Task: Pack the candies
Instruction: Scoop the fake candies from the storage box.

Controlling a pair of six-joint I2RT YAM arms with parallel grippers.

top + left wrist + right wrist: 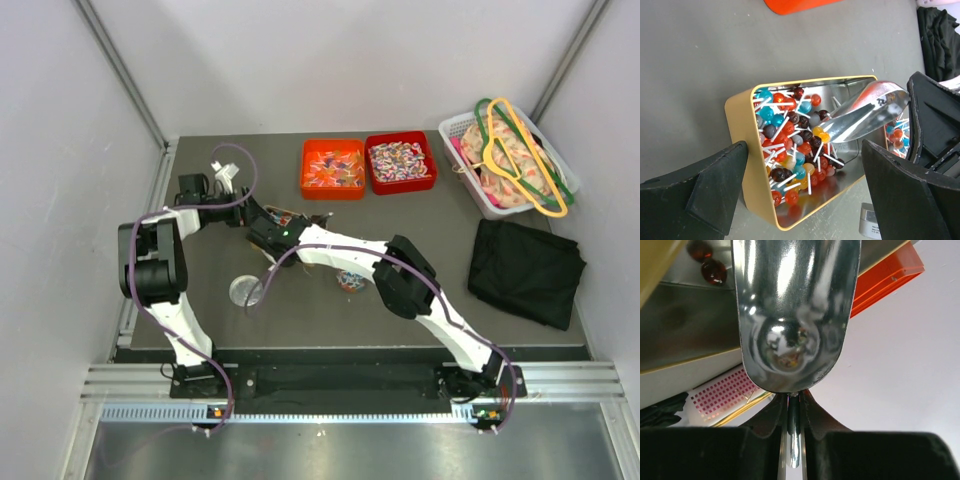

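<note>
Dark grey table (320,315), white walls. Noted: left gripper (804,150) has jaws spread wide, holding nothing, hanging over gold tin (737,125) of lollipops (790,135) (no contact visible). Noted: right gripper (792,400) is clamped on the handle of metal scoop (860,117), whose tip is among the lollipops in the tin. Wrapped candies (399,160) sit in red bin (402,189) at the far side, just beside orange bin (304,170). Right arm crosses the table in front of both bins.
</note>
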